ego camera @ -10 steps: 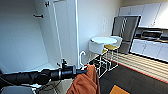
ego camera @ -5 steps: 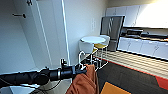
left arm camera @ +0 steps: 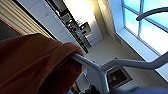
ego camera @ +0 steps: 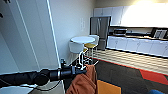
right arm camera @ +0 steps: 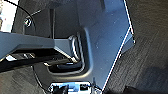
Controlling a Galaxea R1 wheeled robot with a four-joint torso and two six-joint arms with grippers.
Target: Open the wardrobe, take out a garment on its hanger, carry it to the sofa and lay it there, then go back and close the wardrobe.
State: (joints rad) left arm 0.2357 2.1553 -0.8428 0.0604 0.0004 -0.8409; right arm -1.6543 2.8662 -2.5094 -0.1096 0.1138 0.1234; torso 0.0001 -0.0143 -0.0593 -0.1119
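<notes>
A big white wall point(ego camera: 67, 30) fills the upper left of the head view. White kitchen cupboards point(ego camera: 140, 45) and a grey fridge point(ego camera: 100, 31) sit at the upper right. A round white surface point(ego camera: 82, 39) with stools stands in the middle. The orange garment point(ego camera: 85, 81) hangs low in the middle, on the white hanger point(ego camera: 81, 58). The left pincer point(ego camera: 81, 68) is clenched on the hanger. In the left wrist view, the garment point(left arm camera: 32, 65) drapes over the hanger point(left arm camera: 100, 71). I cannot tell about the right pincer.
</notes>
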